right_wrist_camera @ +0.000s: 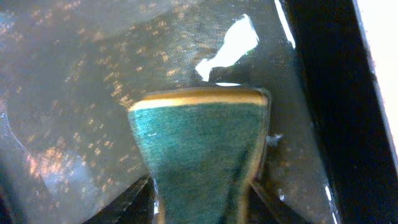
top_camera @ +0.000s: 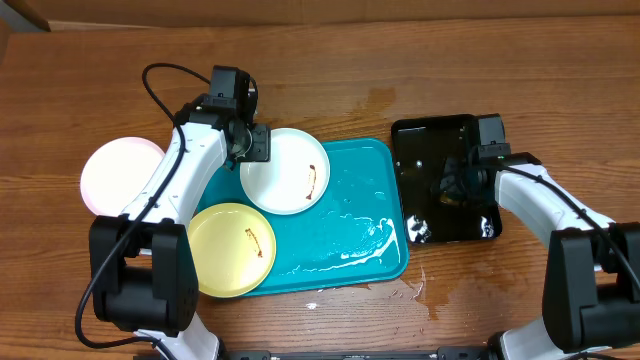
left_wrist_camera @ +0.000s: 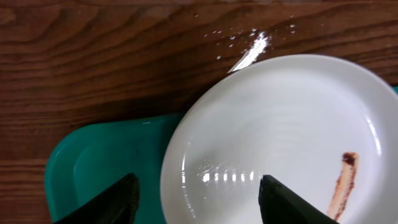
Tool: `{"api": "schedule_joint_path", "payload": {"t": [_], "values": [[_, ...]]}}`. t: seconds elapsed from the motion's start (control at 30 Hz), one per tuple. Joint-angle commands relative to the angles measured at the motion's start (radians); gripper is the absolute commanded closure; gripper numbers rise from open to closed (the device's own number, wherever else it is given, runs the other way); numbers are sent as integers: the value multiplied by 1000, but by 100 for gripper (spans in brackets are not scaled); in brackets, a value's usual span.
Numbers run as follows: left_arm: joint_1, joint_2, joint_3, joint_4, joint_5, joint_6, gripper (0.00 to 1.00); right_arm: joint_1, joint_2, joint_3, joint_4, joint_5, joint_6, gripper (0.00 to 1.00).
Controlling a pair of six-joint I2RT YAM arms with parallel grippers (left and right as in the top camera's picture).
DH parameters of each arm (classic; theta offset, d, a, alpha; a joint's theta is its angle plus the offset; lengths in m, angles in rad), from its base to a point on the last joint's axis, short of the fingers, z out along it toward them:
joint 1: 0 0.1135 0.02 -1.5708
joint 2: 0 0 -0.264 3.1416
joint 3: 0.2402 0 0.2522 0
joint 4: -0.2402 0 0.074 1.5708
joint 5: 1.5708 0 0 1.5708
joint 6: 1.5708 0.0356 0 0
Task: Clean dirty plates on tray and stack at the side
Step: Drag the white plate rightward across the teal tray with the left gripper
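Observation:
A white plate with a brown smear lies at the far left of the turquoise tray. My left gripper is open with its fingers astride that plate's left rim. In the left wrist view the gripper has one finger over the tray and one over the plate. A yellow-green plate with a smear overlaps the tray's near left corner. A pale white plate lies on the table to the left, with no smear visible. My right gripper is shut on a green sponge.
The right gripper and sponge sit in a glossy black tray holding water, also seen in the right wrist view. Water is pooled on the turquoise tray, and drops lie on the wooden table by its near right corner.

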Motion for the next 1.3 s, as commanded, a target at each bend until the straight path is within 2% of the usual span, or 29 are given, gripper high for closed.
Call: {"api": "schedule_joint_path", "payload": {"t": [0.0,0.07,0.1,0.17,0.2,0.23,0.27,0.33,0.47,0.83,1.0,1.27], "values": [[1,-14,11,-6,-74,22,38,-7,3,-3,6,3,2,73],[1,-14,4,3,-76,22,38,-7,3,-3,4,3,2,84],[1,-14,1,9,-76,22,38,-7,3,-3,4,3,2,86],[1,-14,-2,16,-76,22,38,-7,3,-3,4,3,2,84],[1,-14,-2,19,-76,22,38,-7,3,-3,4,3,2,74],[1,-14,-3,22,-76,22,38,-7,3,-3,4,3,2,55],[1,-14,-3,24,-76,22,38,-7,3,-3,4,3,2,42],[1,-14,-3,27,-76,22,38,-7,3,-3,5,3,2,32],[1,-13,-11,41,-76,22,38,-7,3,-3,26,4,2,29],[1,-13,-132,183,-49,22,46,-7,27,-8,105,3,6,29],[0,-13,-166,248,-14,22,49,-7,45,-8,108,-8,12,38],[0,-13,-201,267,-16,22,50,-7,45,-8,103,-8,32,60]]}}
